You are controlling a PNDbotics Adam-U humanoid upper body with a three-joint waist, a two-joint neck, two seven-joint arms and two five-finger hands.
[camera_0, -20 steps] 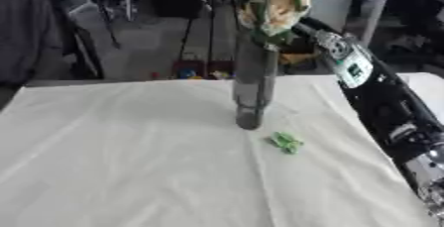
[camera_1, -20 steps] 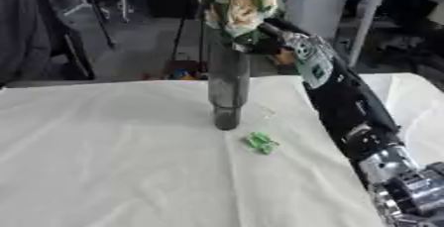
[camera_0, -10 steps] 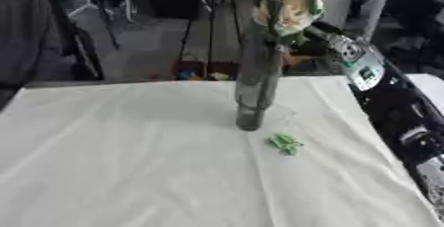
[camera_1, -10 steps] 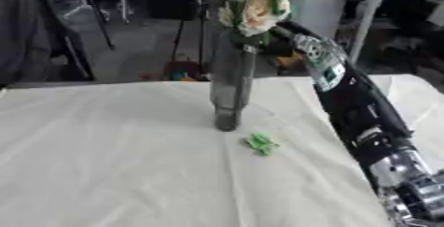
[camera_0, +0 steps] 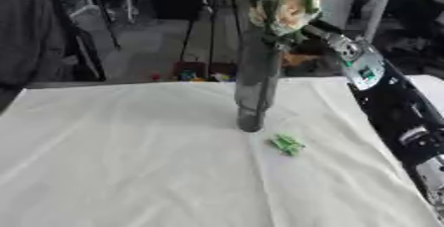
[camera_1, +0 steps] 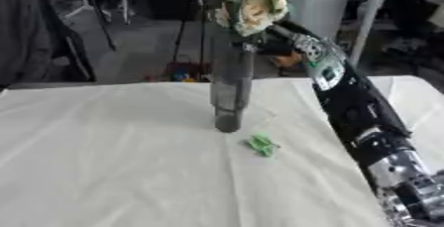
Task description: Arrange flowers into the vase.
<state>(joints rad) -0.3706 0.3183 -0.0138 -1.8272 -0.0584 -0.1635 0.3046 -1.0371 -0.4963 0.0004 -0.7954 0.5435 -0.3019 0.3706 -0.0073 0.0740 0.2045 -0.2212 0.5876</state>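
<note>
- Cloth-covered surface: a pale cream tablecloth [camera_0: 121,161] is spanning the whole table, lying lightly creased; nothing on it is shifting between the earlier views and this one.
- Tall dark grey cylindrical vase [camera_0: 256,82] is standing upright near the middle of the far half of the cloth, in the same spot as a second ago.
- Cream-and-green artificial flower bunch [camera_0: 282,8] is sitting at the vase mouth; over the last second it is shifting slightly to the right and keeping its rightward lean, which suggests the stems are being settled into the vase.
- Small green leafy scrap [camera_0: 287,144] is lying on the cloth just beside the vase base, to its right, unmoved.
- Right hand [camera_1: 264,47] is reaching in behind the vase mouth, just below the blooms; whether its fingers are holding the stems cannot be told.
- Black-and-silver right arm [camera_0: 381,92] is stretching along the right edge.
- Left hand is not showing.
- Room beyond: dark stands and a white table leg [camera_0: 374,13] are standing on grey floor.
</note>
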